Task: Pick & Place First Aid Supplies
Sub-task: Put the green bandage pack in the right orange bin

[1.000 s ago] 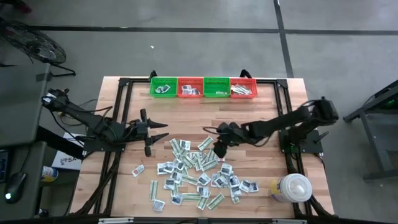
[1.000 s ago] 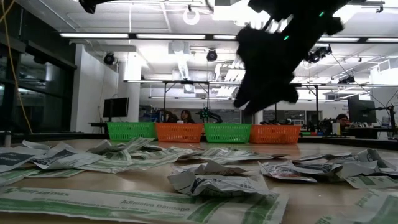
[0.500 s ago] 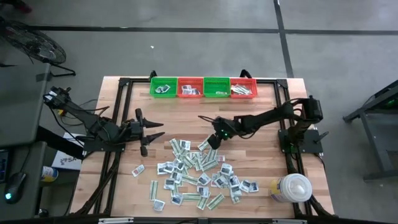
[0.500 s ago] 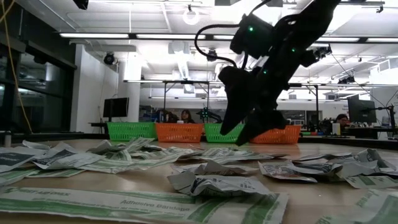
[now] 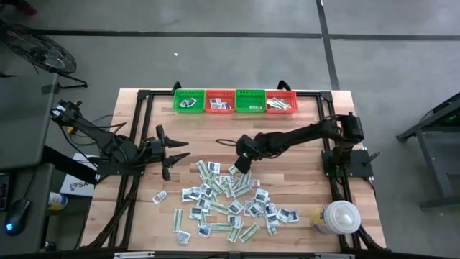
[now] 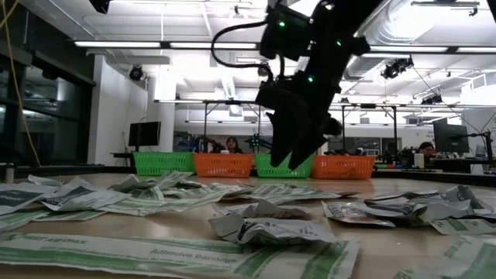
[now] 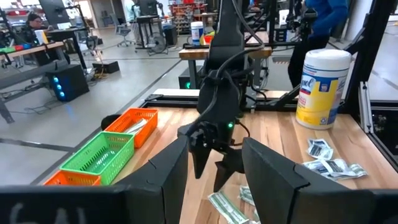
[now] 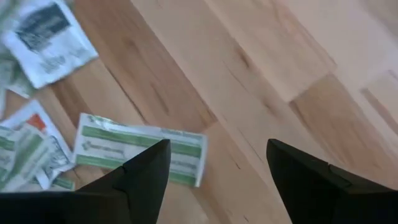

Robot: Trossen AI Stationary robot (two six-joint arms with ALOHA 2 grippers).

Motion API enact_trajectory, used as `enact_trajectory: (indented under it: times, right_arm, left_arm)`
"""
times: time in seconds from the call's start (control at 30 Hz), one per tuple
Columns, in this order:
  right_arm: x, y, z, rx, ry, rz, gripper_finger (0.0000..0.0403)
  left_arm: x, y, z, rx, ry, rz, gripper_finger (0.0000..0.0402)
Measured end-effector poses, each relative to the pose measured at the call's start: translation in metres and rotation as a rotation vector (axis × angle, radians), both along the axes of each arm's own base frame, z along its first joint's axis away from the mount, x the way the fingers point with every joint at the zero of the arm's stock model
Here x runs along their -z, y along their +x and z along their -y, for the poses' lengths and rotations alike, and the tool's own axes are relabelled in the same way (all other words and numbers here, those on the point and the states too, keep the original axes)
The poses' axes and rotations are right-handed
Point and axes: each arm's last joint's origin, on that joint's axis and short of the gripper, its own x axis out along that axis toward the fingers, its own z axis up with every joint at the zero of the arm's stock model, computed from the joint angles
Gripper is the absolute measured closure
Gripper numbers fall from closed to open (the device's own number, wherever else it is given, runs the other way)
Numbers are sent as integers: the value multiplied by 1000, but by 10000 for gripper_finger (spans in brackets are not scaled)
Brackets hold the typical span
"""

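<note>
The first aid supplies (image 5: pixel 230 201) lie as a loose pile of small white squares and green-striped strips on the wooden table, also seen in the low view (image 6: pixel 263 226). My right gripper (image 5: pixel 236 166) hangs open, slanting down over the pile's far edge, clear of the table (image 6: pixel 291 161). In the right wrist view, a green-striped strip (image 8: pixel 140 149) lies flat on the wood beside one finger of my right gripper (image 8: pixel 217 168). My left gripper (image 5: pixel 188 151) is open and level, left of the pile, with nothing between its fingers.
Four small baskets stand in a row at the far edge: green (image 5: pixel 189 101), red (image 5: pixel 220 101), green (image 5: pixel 251 101), red (image 5: pixel 281 101), each with one or a few packets. A big white lidded container (image 5: pixel 338 217) stands at the near right corner. Bare wood lies between pile and baskets.
My right gripper has shifted slightly toward the baskets, sinking a little and tipping more steeply downward. The packets have not moved.
</note>
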Motion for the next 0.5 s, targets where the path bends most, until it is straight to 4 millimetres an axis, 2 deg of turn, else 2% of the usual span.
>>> enact_trajectory:
  times: [0.1,0.23,0.5]
  right_arm:
    - [-7,3,0,17,12,-71,144]
    - [-8,11,3,25,49,-73,144]
    - [17,15,6,37,121,-170,145]
  left_arm:
    - [0,0,0,-1,0,0,252]
    - [0,0,0,-1,1,-3,252]
    - [1,0,0,-2,3,-10,252]
